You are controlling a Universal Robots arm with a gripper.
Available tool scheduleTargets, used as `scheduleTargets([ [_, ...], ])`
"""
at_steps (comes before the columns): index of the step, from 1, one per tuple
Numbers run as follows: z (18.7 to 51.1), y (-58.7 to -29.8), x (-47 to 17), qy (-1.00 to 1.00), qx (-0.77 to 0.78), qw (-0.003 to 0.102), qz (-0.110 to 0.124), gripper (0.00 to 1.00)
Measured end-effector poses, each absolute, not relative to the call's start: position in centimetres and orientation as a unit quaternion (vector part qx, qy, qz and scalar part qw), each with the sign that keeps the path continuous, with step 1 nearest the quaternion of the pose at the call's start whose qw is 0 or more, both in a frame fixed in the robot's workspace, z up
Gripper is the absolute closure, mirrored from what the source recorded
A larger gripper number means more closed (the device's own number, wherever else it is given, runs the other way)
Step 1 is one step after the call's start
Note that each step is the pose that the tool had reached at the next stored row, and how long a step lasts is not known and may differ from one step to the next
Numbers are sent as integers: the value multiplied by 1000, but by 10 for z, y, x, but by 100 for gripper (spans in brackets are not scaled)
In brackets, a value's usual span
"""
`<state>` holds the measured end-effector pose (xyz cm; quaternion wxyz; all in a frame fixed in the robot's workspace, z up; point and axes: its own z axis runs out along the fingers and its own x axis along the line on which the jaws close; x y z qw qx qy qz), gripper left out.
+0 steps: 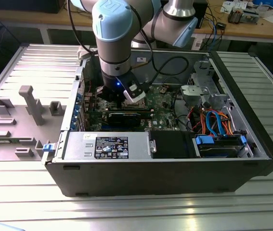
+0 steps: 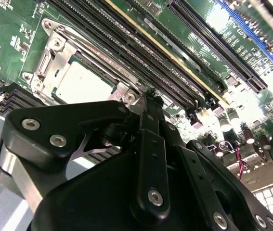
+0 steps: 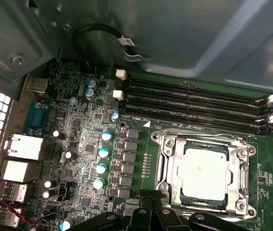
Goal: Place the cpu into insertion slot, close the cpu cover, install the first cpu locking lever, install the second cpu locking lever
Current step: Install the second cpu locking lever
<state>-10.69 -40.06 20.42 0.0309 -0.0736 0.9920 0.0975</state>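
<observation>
In the second wrist view the black gripper point(image 2: 148, 103) is closest to the camera, its linkage arms and screws large in front; the fingers point(image 2: 148, 125) are drawn together into one narrow tip, and I cannot see anything between them. This tip stands just beside the corner of the insertion slot point(image 2: 45, 62), low over the green motherboard point(image 2: 11, 38); whether it touches metal there, I cannot tell.

Behind the tip, the cpu point(image 2: 81, 84) lies flat in the slot, its dull silver top facing up; the cpu cover point(image 2: 90, 50) is down around it, so the chip shows through the open window. In the first wrist view it is the same: the cpu point(image 3: 205, 173) sits inside the frame of the cpu cover point(image 3: 167, 163), and the gripper point(image 3: 150, 204) is at the edge of the socket.

A little farther are the long black memory slots point(image 3: 194, 103), running beside the socket; then the grey wall of the case point(image 3: 184, 33).

In the exterior view the arm point(image 1: 114, 33) reaches down into the open computer case point(image 1: 165, 175); the case rests on a ribbed metal table point(image 1: 126, 211), with grey fixtures point(image 1: 30, 103) on the exterior view's left.
</observation>
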Motion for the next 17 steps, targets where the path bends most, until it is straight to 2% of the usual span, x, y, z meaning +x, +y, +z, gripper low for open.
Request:
scheduleTargets([
  [12, 198, -403, -107, 992, -73, 31, 102, 89],
  [17, 205, -404, -107, 992, -74, 31, 101, 89],
])
